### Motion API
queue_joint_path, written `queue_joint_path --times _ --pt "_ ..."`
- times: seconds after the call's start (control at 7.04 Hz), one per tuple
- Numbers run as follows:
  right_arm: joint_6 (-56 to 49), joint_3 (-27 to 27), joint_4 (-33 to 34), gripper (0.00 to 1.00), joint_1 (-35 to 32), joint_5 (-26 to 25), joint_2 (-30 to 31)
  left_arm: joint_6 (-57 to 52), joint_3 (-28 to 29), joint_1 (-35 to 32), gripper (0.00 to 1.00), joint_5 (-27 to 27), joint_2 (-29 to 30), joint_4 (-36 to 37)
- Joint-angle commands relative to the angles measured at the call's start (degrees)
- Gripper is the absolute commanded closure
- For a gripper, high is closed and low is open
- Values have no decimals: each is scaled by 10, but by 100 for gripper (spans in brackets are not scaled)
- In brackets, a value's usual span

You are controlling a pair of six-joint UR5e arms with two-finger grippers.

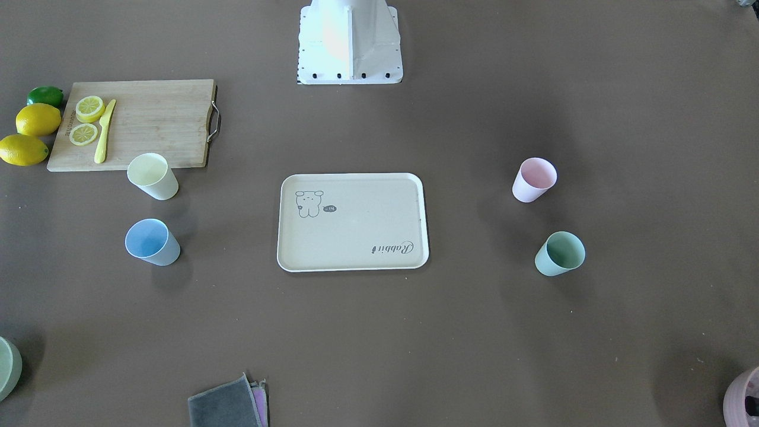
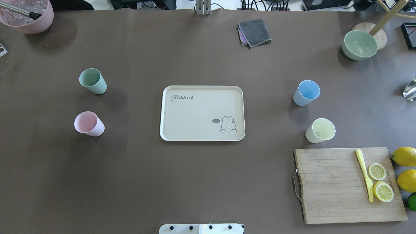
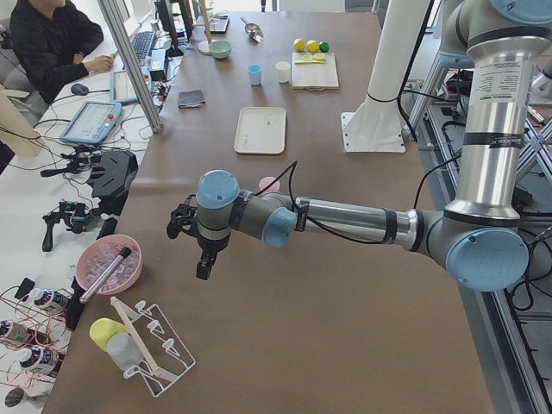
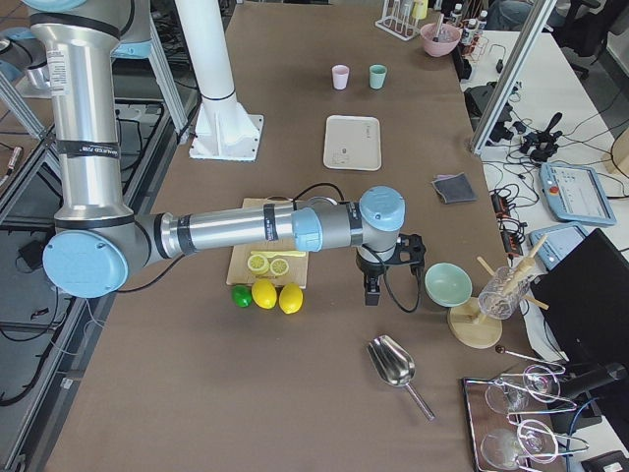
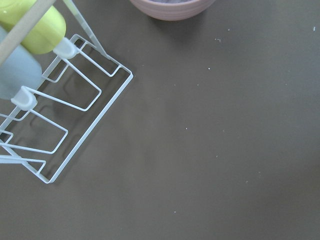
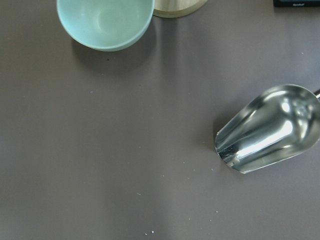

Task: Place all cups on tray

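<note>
The cream tray (image 2: 195,113) lies mid-table with nothing on it. The mint green cup (image 2: 93,81) and pink cup (image 2: 89,123) stand upright to its left in the overhead view. The light blue cup (image 2: 306,92) and pale yellow cup (image 2: 320,130) stand upright to its right. My left gripper (image 3: 203,266) hangs over the table's far left end, near the mauve pot. My right gripper (image 4: 371,291) hangs over the far right end, near the sage bowl. Both show only in side views, so I cannot tell whether they are open or shut.
A wooden cutting board (image 2: 331,185) with a yellow knife and lemon slices lies by the yellow cup, whole lemons (image 2: 404,156) beside it. Also here: a sage bowl (image 2: 359,45), a mauve pot (image 2: 27,14), a grey cloth (image 2: 254,32), a metal scoop (image 6: 267,130) and a wire rack (image 5: 55,125).
</note>
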State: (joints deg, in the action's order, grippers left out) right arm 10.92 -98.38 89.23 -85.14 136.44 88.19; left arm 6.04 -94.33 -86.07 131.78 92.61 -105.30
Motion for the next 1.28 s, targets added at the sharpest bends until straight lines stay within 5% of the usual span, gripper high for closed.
queue_joint_path --times 0.0,0.28,0.71,1.14 --pt "16 -29 -1 0 1 14 -4 18 -3 27 2 1 3 -50" --pt "31 -35 7 0 23 19 -36 71 -4 40 2 1 5 -117" --pt "103 -44 -5 0 100 3 -45 215 -8 92 2 -7 34 -114" --pt "260 -136 -10 0 179 1 -50 252 -25 99 2 -7 27 -127"
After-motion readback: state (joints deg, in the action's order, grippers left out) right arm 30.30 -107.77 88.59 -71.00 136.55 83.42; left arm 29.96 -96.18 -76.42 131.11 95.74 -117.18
